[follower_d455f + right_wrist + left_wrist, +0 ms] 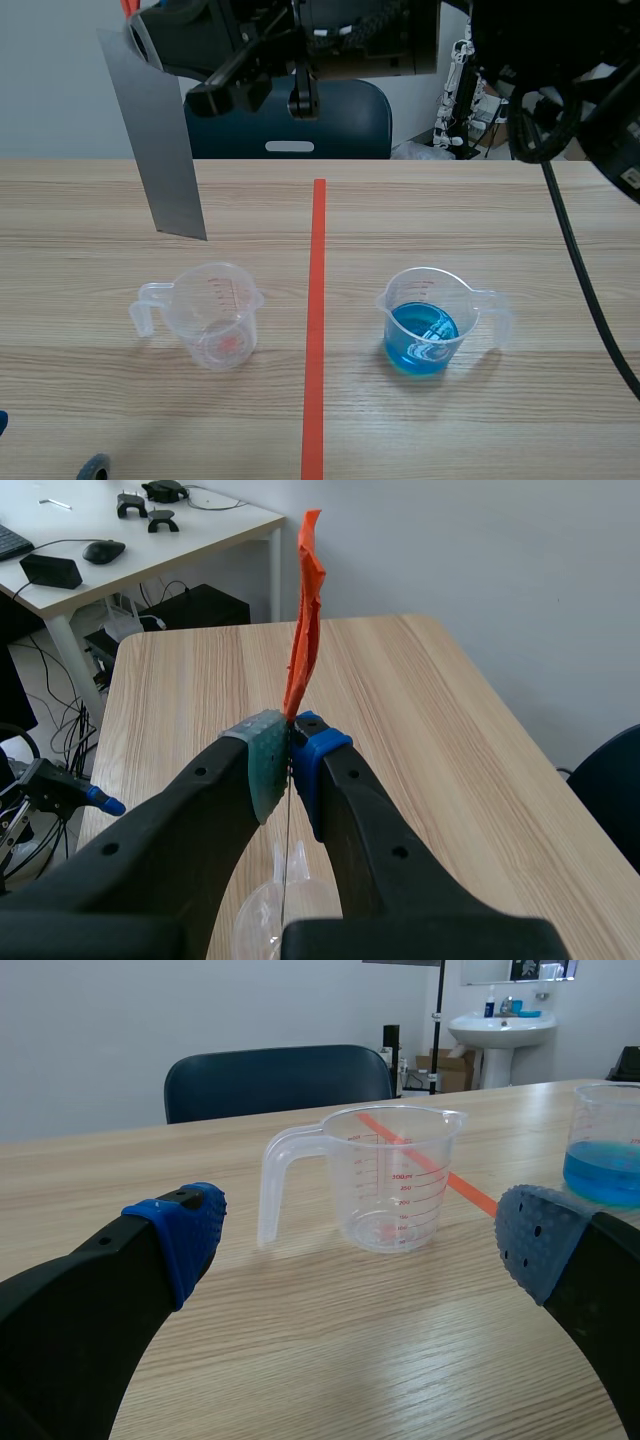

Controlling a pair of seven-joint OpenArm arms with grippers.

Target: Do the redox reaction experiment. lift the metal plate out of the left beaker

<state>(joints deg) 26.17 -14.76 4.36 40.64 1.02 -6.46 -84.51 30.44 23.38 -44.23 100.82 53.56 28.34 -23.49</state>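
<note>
**Holding the metal plate clear of the left beaker**

The left beaker [218, 315] carries a red printed scale. The figure 200 can be read in the left wrist view; the smaller figures cannot. It is a clear plastic jug with a handle and a spout, standing upright and holding no liquid.

The metal plate [160, 140] is a flat, grey, matte strip. It hangs slightly tilted above the counter [480, 200], outside that beaker and not touching it.

The right tool [290, 760] is closed on the plate's upper end, with the thin edge pinched between one grey-green pad and one blue pad.

The left tool [360, 1235] sits low with its dotted blue pads spread wide, gripping nothing.

The right beaker [428, 320], of the same type, contains blue liquid [420, 340].
</note>
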